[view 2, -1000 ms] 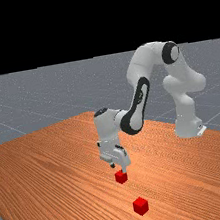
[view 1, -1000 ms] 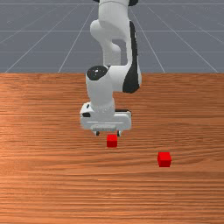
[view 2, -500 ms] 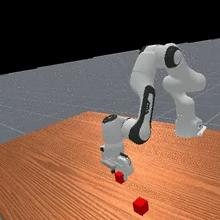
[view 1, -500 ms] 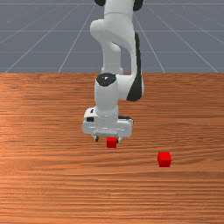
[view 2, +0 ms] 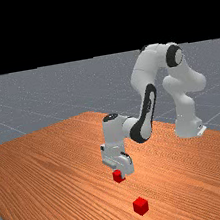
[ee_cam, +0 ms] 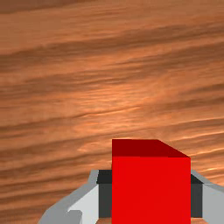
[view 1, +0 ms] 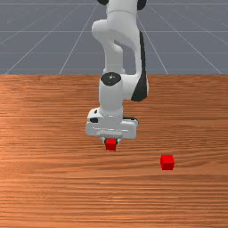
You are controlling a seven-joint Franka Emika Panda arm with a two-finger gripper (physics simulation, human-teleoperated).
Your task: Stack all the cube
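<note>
The two-finger gripper (ee_cam: 151, 194) clamps a red cube (view 1: 111, 144), probably light and stiff, by opposite side faces, its surest hold, low at the wooden table (view 1: 53, 178), as a second red cube (view 1: 167, 162) sits apart toward the front view's right.

cube (view 1: 110, 146) in pincer (view 1: 111, 141) | other cube (view 1: 167, 163) nearer, front view's right

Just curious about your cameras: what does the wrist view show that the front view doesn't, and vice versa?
Only the wrist view settles that both fingers touch one red cube from two sides. Only the front view tells where the second red cube lies, toward the front view's right, and how the arm reaches in. Both share the gripped cube and the wooden table.
</note>
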